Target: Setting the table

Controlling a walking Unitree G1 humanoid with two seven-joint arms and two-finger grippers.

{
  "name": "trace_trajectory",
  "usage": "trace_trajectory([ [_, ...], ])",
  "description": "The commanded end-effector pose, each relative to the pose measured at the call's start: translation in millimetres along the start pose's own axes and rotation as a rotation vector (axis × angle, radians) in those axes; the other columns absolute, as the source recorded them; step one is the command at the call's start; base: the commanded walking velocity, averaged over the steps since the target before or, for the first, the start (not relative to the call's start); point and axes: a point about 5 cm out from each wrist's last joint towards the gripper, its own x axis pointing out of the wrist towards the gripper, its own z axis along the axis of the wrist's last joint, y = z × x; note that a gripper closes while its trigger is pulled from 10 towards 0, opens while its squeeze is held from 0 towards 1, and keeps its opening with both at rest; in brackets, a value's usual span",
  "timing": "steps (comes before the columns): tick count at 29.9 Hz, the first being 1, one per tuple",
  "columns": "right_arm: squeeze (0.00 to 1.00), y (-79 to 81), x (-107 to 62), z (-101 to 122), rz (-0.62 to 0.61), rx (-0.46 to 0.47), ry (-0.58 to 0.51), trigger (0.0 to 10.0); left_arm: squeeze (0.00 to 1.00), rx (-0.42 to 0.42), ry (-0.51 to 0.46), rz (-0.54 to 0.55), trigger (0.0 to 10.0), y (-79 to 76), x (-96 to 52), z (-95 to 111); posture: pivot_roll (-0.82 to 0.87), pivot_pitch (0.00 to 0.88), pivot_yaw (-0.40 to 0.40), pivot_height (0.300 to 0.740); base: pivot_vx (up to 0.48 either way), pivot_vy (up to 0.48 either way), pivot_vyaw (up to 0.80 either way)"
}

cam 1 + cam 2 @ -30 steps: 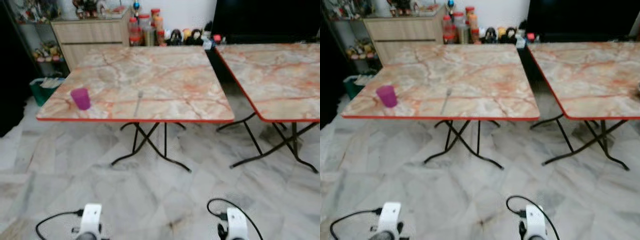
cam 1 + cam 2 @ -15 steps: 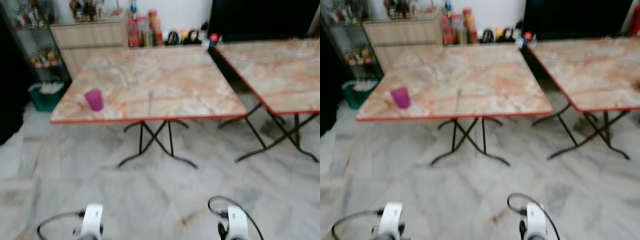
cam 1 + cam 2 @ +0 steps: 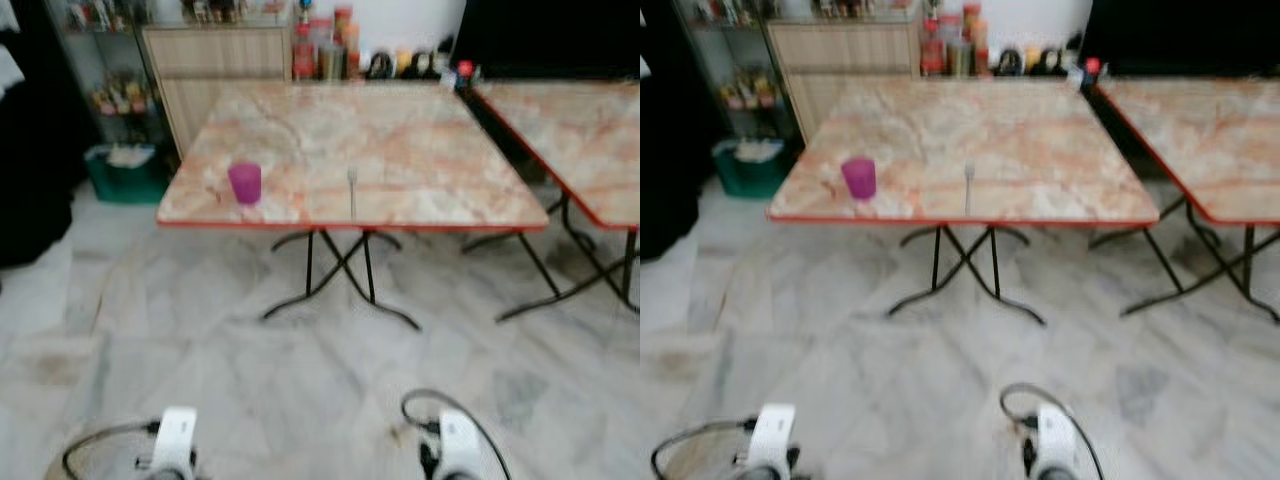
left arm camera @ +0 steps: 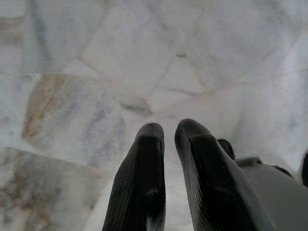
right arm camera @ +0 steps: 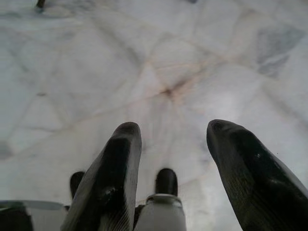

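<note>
Purple cup (image 3: 244,183) stands near table's (image 3: 450,200) front-left corner, fork (image 3: 352,190) by the front edge; left gripper (image 4: 168,132) fingers slightly apart, right gripper (image 5: 174,132) spread, both over floor (image 3: 300,380).

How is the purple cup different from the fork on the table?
The purple cup stands upright and chunky; the fork lies flat and thin. The cup is bright purple, the fork grey. The cup sits near the table's left corner, the fork nearer the middle of the front edge. Both rest on the marble table.

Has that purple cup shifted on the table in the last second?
No. The purple cup sits by the same near left corner of the table, left of the fork; only the camera moved.
</note>
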Motion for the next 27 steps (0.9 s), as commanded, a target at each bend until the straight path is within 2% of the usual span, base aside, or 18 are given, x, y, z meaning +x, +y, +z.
trace_trajectory([
  [1,0.0,-8.1,0.2,1.9,-0.022,0.01,-0.009,10.0,0.0,0.022,0.001,-0.012,10.0,-4.1,0.7,1.8,0.04,0.0,0.022,0.736,0.0,0.0,0.0],
  [5,0.0,-8.0,0.4,2.8,-0.026,0.016,-0.012,10.0,0.0,0.031,0.007,-0.012,10.0,-3.9,0.7,1.2,0.04,0.0,0.026,0.736,0.0,0.0,0.0],
  [27,0.0,-8.8,0.7,4.6,-0.023,-0.014,-0.019,10.0,0.0,0.014,0.018,0.0,10.0,-4.9,0.4,-1.3,0.03,0.0,0.018,0.736,0.35,0.0,0.0],
])
